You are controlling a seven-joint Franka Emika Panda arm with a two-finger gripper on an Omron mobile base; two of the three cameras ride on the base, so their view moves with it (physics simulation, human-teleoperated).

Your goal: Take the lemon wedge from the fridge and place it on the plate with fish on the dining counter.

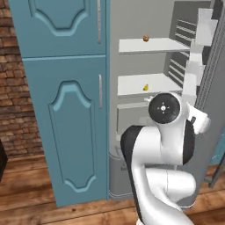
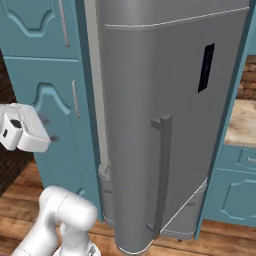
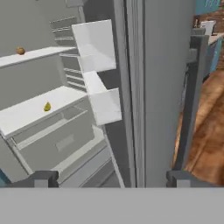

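The fridge [image 1: 145, 22] stands open, with white shelves inside. The lemon wedge [image 1: 145, 87] [image 3: 47, 106], a tiny yellow piece, lies on the lower white shelf [image 1: 132, 83]. My gripper [image 3: 111, 179] is open with nothing between its fingertips. It hangs in front of the door's edge, well short of the shelf, and the wedge is off to its left in the hand view. In the right base view the gripper [image 2: 50, 129] hovers left of the grey fridge door [image 2: 150, 100]. The plate with fish and the dining counter are out of view.
A small orange-brown ball [image 1: 146, 38] [image 3: 20, 51] rests on the upper shelf. The open door carries white bins [image 3: 98, 70] on its inside and a long dark handle [image 2: 161, 170] outside. Teal cabinets [image 1: 66, 110] flank the fridge on the left. The floor is wood.
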